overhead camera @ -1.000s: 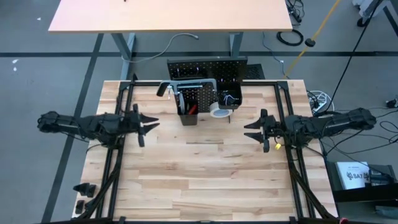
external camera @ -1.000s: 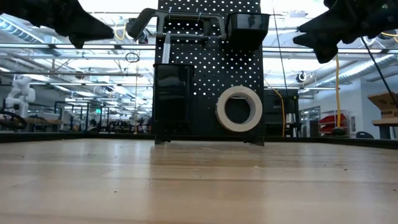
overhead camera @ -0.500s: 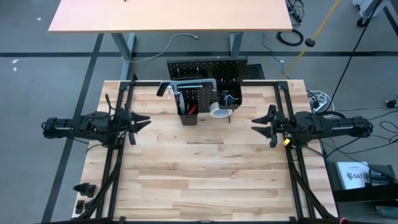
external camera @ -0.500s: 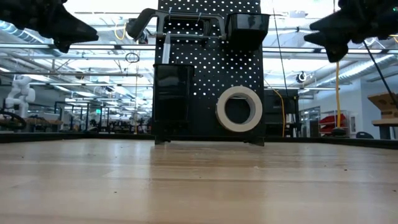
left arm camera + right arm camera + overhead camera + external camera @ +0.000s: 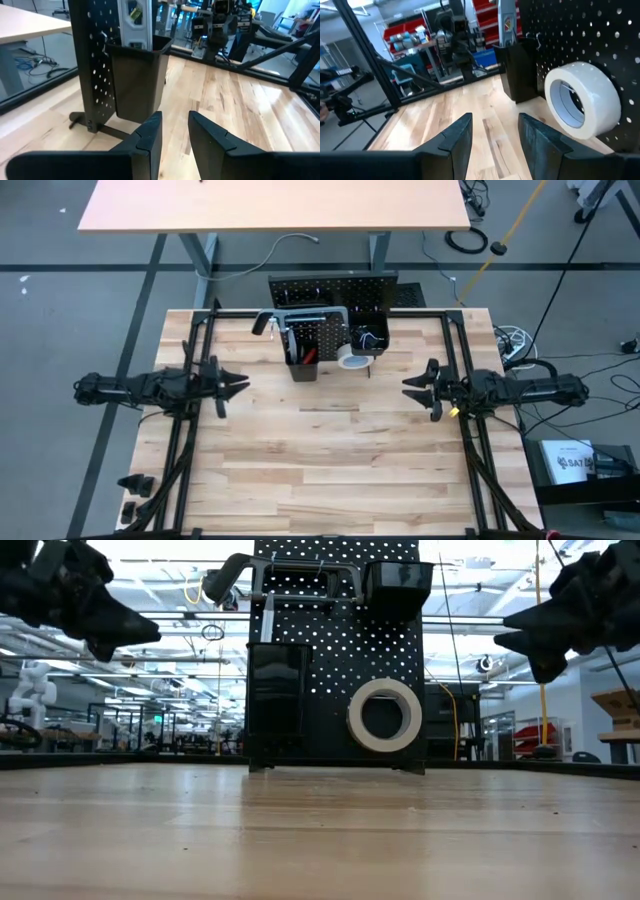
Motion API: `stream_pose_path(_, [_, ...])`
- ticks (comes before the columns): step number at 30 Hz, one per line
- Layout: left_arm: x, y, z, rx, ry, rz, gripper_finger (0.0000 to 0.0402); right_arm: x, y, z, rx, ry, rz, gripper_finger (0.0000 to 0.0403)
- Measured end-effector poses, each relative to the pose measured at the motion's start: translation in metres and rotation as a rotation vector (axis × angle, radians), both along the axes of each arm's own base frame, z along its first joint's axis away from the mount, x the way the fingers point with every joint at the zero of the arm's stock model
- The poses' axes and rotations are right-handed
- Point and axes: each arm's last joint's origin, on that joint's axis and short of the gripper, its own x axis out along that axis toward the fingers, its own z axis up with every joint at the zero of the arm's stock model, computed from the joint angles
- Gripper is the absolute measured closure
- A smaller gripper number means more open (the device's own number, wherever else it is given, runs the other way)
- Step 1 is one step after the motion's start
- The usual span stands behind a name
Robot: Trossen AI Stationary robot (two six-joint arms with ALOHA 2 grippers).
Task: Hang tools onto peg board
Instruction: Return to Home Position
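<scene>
The black peg board [image 5: 330, 292] stands upright at the table's far middle, and it also shows in the low view [image 5: 340, 650]. A grey hacksaw [image 5: 290, 575] hangs across its top. A white tape roll [image 5: 385, 713] hangs on a hook low on the right. A silver level [image 5: 136, 20] and a red-handled screwdriver [image 5: 308, 356] stand in the tall black bin [image 5: 278, 700]. My left gripper [image 5: 238, 384] hovers open and empty at the table's left. My right gripper [image 5: 410, 388] hovers open and empty at the right, with the tape roll [image 5: 582, 102] ahead of it.
Black frame rails [image 5: 175, 450] run along the table's left and right sides. A small black bin [image 5: 400, 580] sits at the peg board's upper right. Small black parts [image 5: 135, 485] lie off the near left corner. Bare wood [image 5: 320, 450] spans the table's middle and near side.
Both grippers have drawn back a little from the table's middle, the left toward the left edge and the right toward the right edge. Both have come down lower. The tools on the peg board have stayed put.
</scene>
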Motion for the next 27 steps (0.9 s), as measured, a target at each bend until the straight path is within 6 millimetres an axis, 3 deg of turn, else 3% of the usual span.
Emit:
stream_pose_path(6, [0.001, 0.000, -0.005, -0.002, 0.000, -0.012, 0.0304, 0.000, 0.000, -0.009, -0.001, -0.002, 0.004, 0.0250])
stream_pose_path(17, [-0.006, 0.000, -0.008, -0.021, 0.014, -0.021, 0.0304, -0.003, 0.001, -0.006, -0.040, -0.054, 0.054, 0.0250])
stream_pose_path(22, [-0.006, 0.000, -0.006, -0.007, -0.044, -0.024, 0.0304, -0.003, 0.001, -0.006, -0.025, -0.053, 0.055, 0.0250])
stream_pose_path(27, [0.001, -0.001, -0.016, -0.004, -0.099, -0.025, 0.0304, -0.003, 0.001, -0.006, -0.013, -0.054, 0.055, 0.0250])
